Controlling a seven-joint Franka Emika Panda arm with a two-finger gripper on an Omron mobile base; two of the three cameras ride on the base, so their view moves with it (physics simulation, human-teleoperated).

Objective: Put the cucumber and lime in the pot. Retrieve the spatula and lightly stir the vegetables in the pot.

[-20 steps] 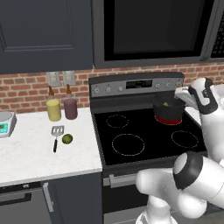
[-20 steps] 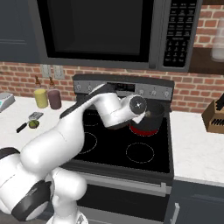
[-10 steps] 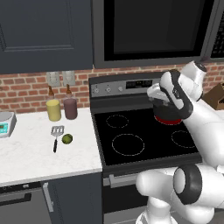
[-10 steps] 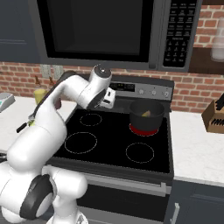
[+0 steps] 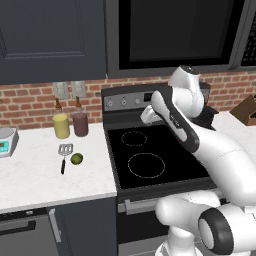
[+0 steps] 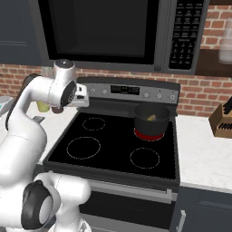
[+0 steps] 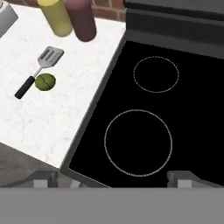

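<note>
Sideways on the counter, spatula (image 7: 38, 71), head (image 7: 50, 56) toward the bottles, lime (image 7: 45, 82) close beside it, gripper (image 7: 113, 178) wide open, empty.

Lime (image 5: 76, 158) beside spatula (image 5: 64, 156) on counter (image 5: 35, 172) left of stove (image 5: 150, 155); cucumber (image 6: 151, 118) in pot (image 6: 152, 121), stove's rear right burner.
</note>
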